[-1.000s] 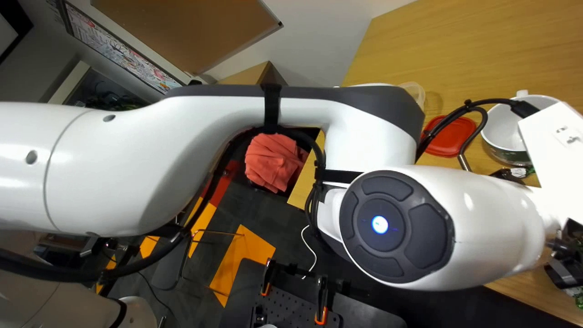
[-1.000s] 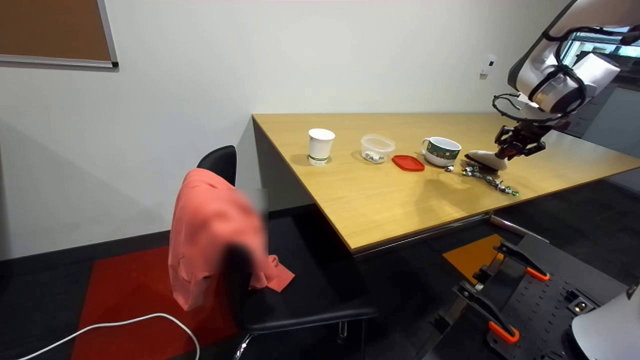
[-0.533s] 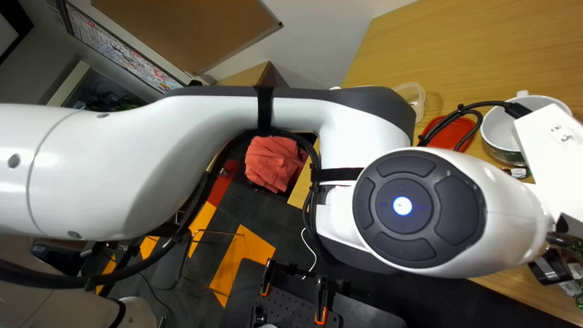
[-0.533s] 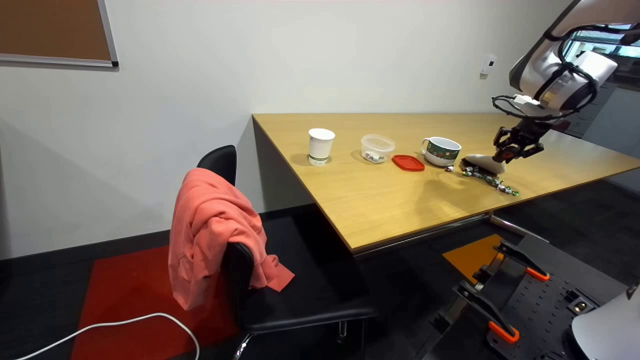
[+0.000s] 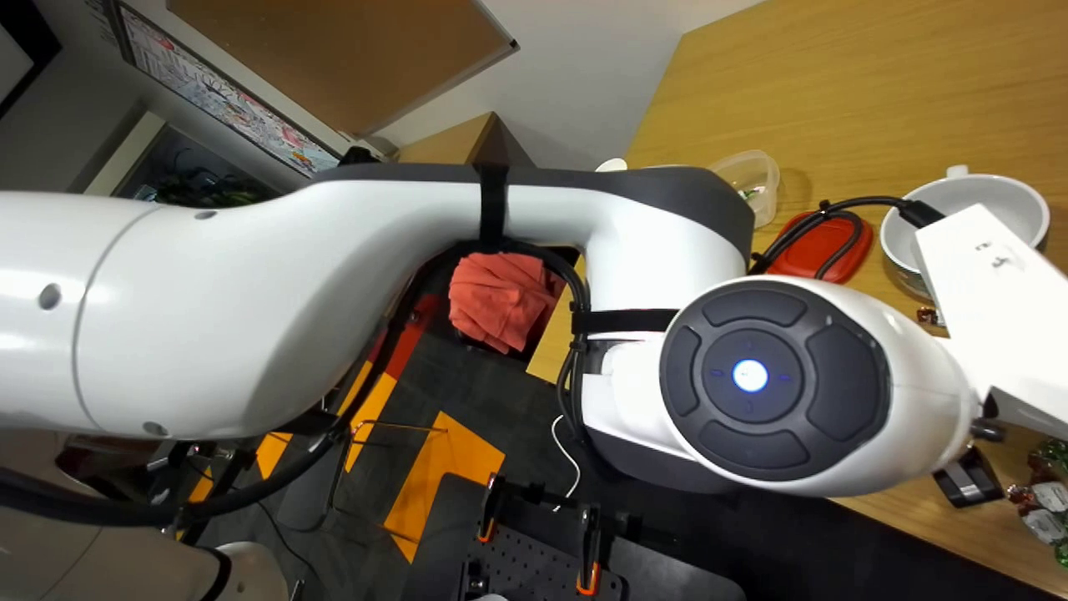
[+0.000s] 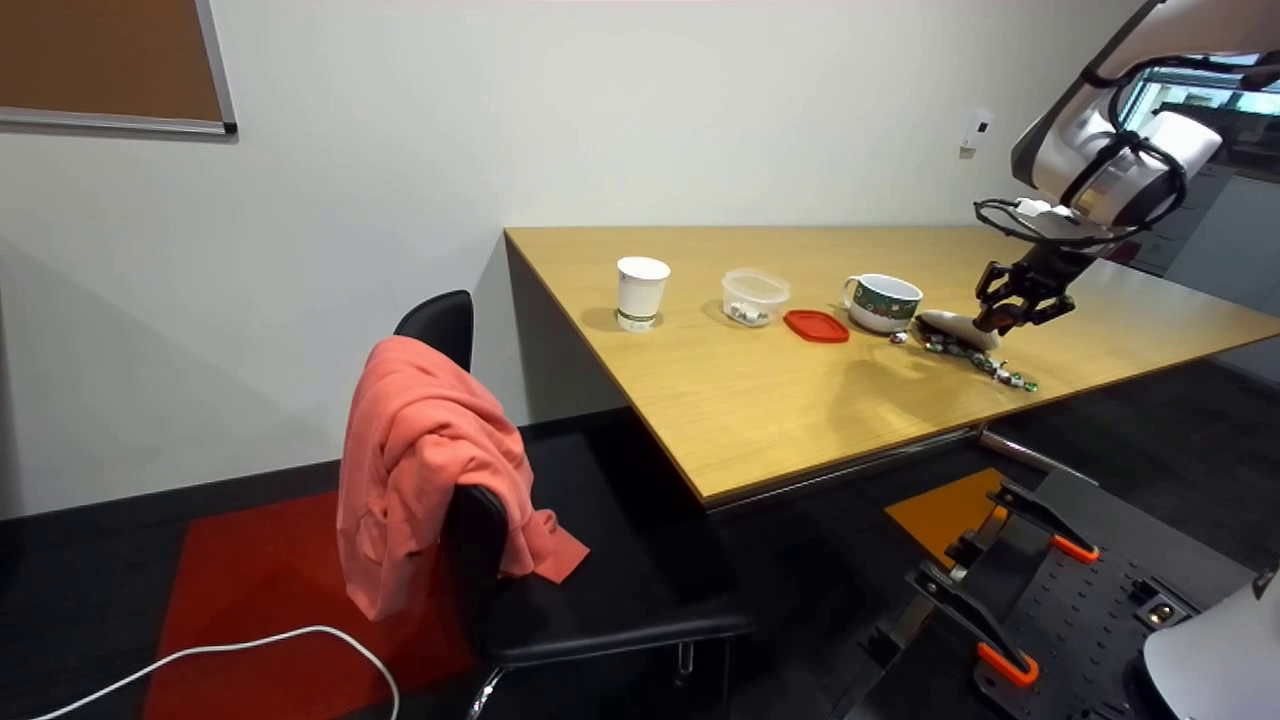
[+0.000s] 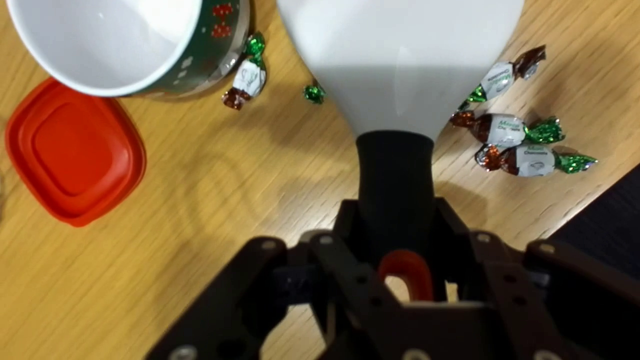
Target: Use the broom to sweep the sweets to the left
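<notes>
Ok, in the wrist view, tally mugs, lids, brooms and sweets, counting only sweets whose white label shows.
Mug: 1
Red lid: 1
Broom: 1
Sweets with label showing: 4
Total: 7
Left out: a green twist at the broom's edge, its label not visible.

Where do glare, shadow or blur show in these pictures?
Wrist view: glare on the broom and table, gripper out of focus, sweets fairly sharp. In an exterior view, the lit button on the arm burns nearly white; in an exterior view, a soft shadow lies near the mug.
</notes>
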Tool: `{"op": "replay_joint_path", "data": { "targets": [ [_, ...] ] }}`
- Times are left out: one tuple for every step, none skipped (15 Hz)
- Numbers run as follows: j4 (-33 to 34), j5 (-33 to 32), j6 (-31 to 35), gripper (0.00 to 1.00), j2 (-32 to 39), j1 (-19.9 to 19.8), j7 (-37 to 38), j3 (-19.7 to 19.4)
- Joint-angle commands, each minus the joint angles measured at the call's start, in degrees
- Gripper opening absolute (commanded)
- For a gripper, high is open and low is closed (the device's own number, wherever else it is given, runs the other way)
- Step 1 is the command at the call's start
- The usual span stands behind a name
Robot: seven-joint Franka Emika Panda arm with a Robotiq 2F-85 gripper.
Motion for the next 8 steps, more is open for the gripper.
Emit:
{"op": "replay_joint_path", "data": {
  "targets": [
    [-2.4,-2.2,-4.6,0.15,-3.8,-0.8,1.6,0.9],
    [-3.1,-2.8,-5.1,0.15,-4.3,-0.3,1.8,0.5],
    [-3.5,-3.1,-6.7,0.15,-4.7,1.3,1.6,-1.2],
    [-4.1,-3.8,-7.8,0.15,-5.1,2.1,1.6,-2.1],
    [-4.5,-4.5,-9.3,0.15,-5.5,3.0,1.6,-3.2],
    [-4.7,-5.4,-11.5,0.15,-5.9,3.7,1.4,-4.3],
    [-4.9,-6.1,-13.4,0.15,-6.2,4.6,1.4,-5.5],
    [-5.1,-6.9,-15.5,0.15,-6.6,5.8,1.4,-7.0]
  ]
}}
